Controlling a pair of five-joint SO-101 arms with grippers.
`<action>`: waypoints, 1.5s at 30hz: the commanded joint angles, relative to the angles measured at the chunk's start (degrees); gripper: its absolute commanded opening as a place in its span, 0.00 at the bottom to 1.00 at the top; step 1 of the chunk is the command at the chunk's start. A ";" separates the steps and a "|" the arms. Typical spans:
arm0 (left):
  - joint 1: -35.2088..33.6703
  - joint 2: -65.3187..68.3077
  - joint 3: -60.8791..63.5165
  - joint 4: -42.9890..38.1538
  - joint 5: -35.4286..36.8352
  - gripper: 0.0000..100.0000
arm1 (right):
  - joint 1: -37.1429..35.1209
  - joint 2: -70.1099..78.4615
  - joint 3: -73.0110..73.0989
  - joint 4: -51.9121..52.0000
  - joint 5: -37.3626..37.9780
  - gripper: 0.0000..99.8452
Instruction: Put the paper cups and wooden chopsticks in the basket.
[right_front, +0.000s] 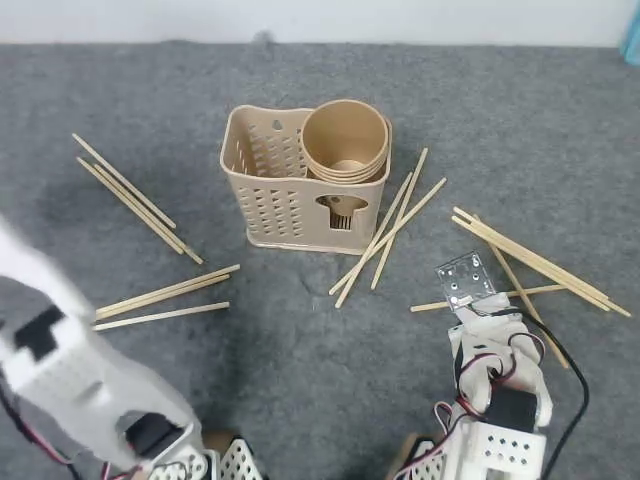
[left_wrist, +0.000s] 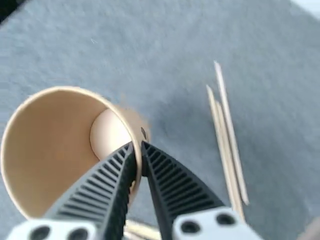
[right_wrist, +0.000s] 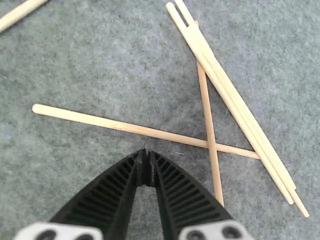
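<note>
High view, basket: the basket (right_front: 262, 190) stands mid-carpet, with the stacked cups (right_front: 345, 140) upright in the compartment nearer the right arm's side.
High view, sticks: loose chopsticks (right_front: 400, 220) lie flat on the carpet on both sides of the basket, one group just beside its wall.
High view, arms: the left arm (right_front: 70, 380) is at the near edge, well apart from the basket; the right arm (right_front: 495, 370) is over the sticks on its own side.
Left wrist view, grip: the left gripper (left_wrist: 137, 147) is closed on the rim of a paper cup (left_wrist: 50, 150), one finger inside and one outside the wall.
Left wrist view, floor: a few carpet chopsticks (left_wrist: 227, 145) lie beyond the cup.
Right wrist view, grip: the right gripper (right_wrist: 146, 162) has its tips pressed together, holding nothing.
Right wrist view, target: a lone chopstick (right_wrist: 125, 127) lies just ahead of the tips, crossing a crossed bundle (right_wrist: 231, 102) to one side.
</note>
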 joint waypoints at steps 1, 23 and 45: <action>6.51 -14.07 9.45 1.76 -0.35 0.01 | -0.04 -0.04 0.70 -0.66 1.05 0.01; 64.09 -37.45 0.75 -1.93 16.18 0.01 | 0.04 -0.04 0.70 -0.57 0.97 0.01; 70.59 -22.33 5.14 -6.15 4.57 0.01 | 0.04 -0.04 0.70 -0.66 1.14 0.01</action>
